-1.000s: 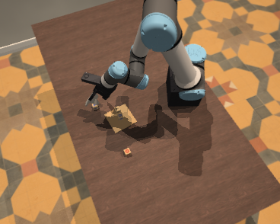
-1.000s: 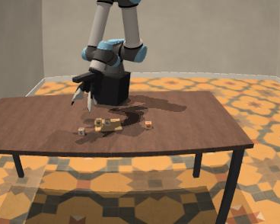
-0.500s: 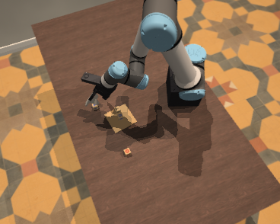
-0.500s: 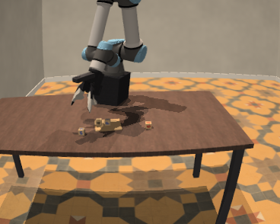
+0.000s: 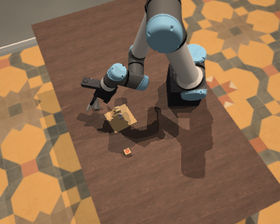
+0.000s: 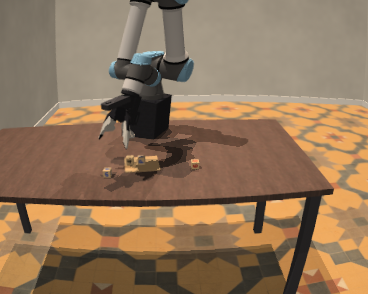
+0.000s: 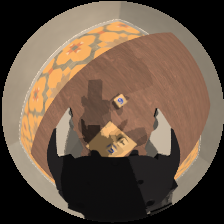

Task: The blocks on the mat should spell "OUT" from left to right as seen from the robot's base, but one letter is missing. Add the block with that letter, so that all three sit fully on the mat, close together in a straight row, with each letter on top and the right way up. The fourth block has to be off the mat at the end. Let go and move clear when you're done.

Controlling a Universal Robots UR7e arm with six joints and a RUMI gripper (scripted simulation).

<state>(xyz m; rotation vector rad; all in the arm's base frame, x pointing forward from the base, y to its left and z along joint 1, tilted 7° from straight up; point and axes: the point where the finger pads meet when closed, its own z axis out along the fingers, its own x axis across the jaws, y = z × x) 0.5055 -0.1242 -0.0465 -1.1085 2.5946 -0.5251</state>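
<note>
While my gripper [image 6: 116, 132] hangs wide open and empty above the table [image 6: 268, 165], the mat [image 7: 100, 142] lies at six o'clock in the wrist view.

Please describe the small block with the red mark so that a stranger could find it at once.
Start at the dark wooden table, then find the tan square mat near its middle. The small tan cube with a red mark stands alone on bare wood beside the mat, on the side away from the open pincer; the other loose cube's mark is blue.
</note>
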